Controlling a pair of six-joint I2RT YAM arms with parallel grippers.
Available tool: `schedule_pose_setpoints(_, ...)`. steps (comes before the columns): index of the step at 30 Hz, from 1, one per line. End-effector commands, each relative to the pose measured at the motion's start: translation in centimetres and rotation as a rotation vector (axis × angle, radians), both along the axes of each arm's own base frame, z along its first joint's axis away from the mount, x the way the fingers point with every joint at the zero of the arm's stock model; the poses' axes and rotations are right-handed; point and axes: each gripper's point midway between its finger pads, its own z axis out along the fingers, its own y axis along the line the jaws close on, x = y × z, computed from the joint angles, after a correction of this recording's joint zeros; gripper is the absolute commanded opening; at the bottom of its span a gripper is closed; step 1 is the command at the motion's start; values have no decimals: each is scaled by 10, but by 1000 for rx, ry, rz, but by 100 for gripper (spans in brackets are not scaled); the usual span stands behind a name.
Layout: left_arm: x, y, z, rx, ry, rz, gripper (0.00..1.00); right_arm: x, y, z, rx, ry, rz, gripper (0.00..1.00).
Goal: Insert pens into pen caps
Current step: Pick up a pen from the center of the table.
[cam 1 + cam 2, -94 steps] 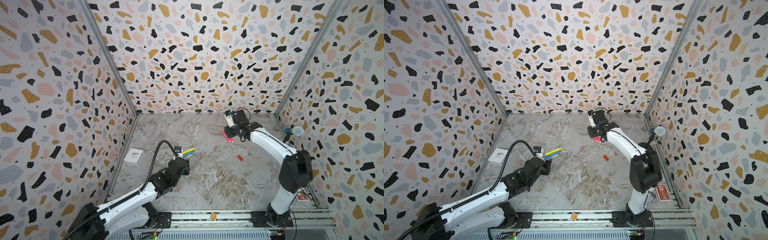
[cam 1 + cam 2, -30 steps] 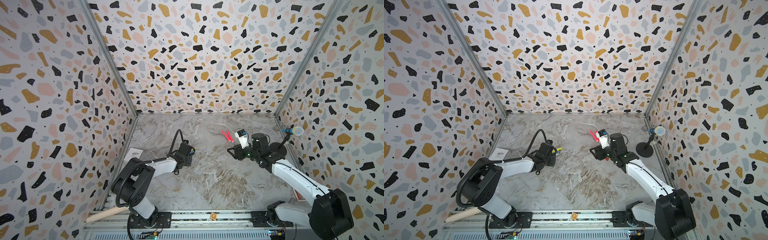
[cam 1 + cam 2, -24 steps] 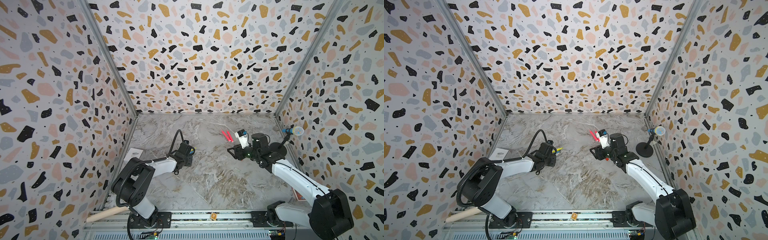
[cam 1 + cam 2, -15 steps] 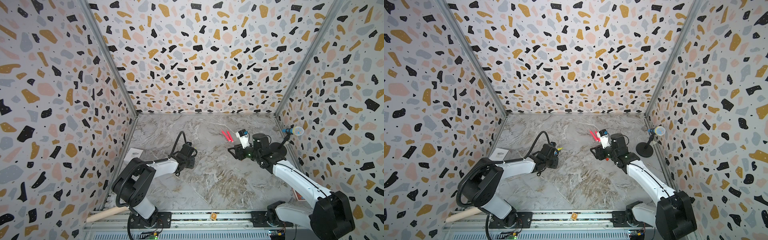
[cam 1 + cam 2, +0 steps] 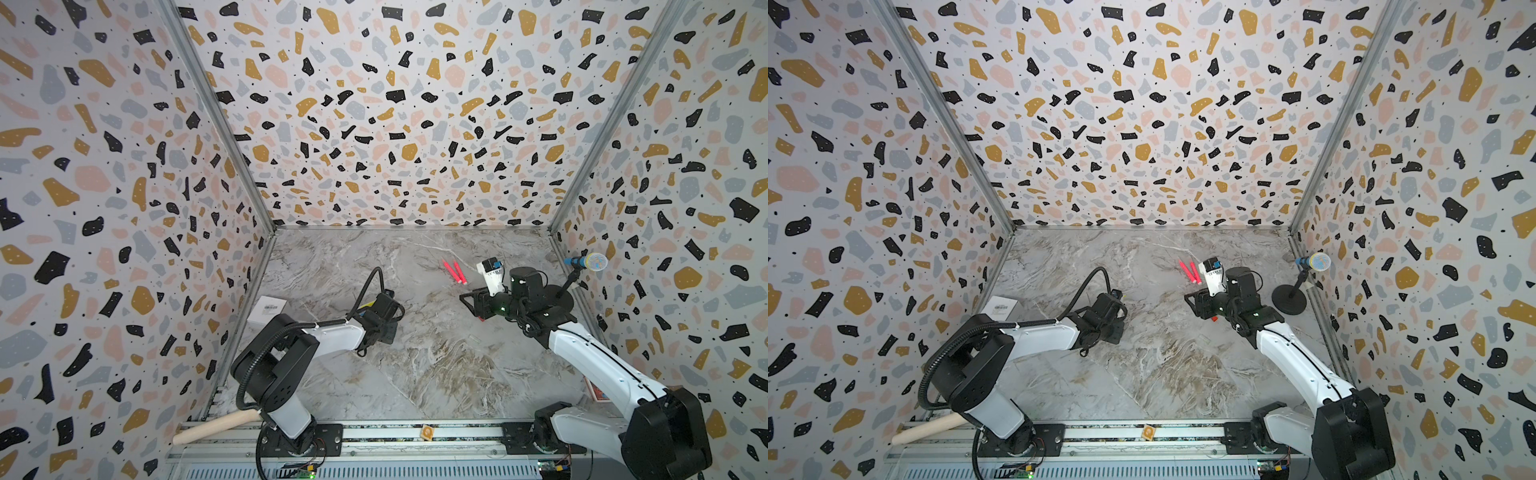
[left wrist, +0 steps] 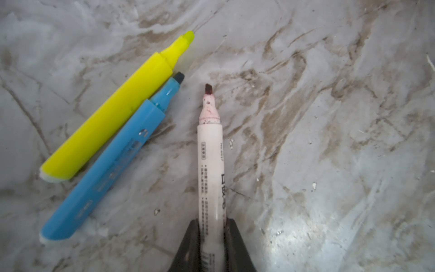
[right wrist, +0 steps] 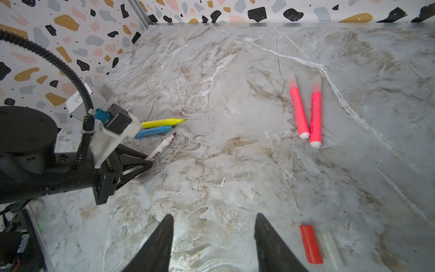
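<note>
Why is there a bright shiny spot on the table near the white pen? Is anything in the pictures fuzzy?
Left wrist view: light glares off the marble table beside the white pen, whose print is sharp, while the yellow pen blurs at its back end. Right wrist view: the red cap near the edge looks soft. Both top views: even light, walls splaying outward.

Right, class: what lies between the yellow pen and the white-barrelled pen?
The light blue pen lies between them, close alongside the yellow pen and clear of the white-barrelled pen, shown plainly in the left wrist view.
</note>
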Motion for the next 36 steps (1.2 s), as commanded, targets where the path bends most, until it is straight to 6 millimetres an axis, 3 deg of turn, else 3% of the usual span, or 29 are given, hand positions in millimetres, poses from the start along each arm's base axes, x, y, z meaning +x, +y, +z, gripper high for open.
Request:
schedule_pose_setpoints(1,-19,4,-18,53,81,-42,10,2,-6,12,20,-30,-29,56)
schedule_pose_setpoints(3,-20,-7,-6,-22,55,-71,6,1,-7,7,28,-12,-34,56)
schedule_pose_setpoints(6,-23,-31,35,-215,-55,-144,5,-10,3,0,83,20,29,58)
schedule_pose_setpoints(10,-37,-53,109,-515,-244,-236,7,-46,33,3,306,58,238,63)
schedule_pose_setpoints(14,-50,-59,146,-664,-311,-280,7,-85,63,1,452,129,443,68)
schedule_pose_setpoints(20,-70,-68,166,-780,-341,-313,7,-99,91,19,506,100,525,69)
schedule_pose_setpoints(25,-83,-74,178,-838,-354,-328,7,-90,111,30,513,87,542,66)
schedule_pose_setpoints(30,-93,-79,183,-863,-358,-345,7,-80,124,37,546,96,556,62)
schedule_pose_setpoints(36,-100,-85,181,-879,-342,-369,7,-86,141,44,548,96,601,55)
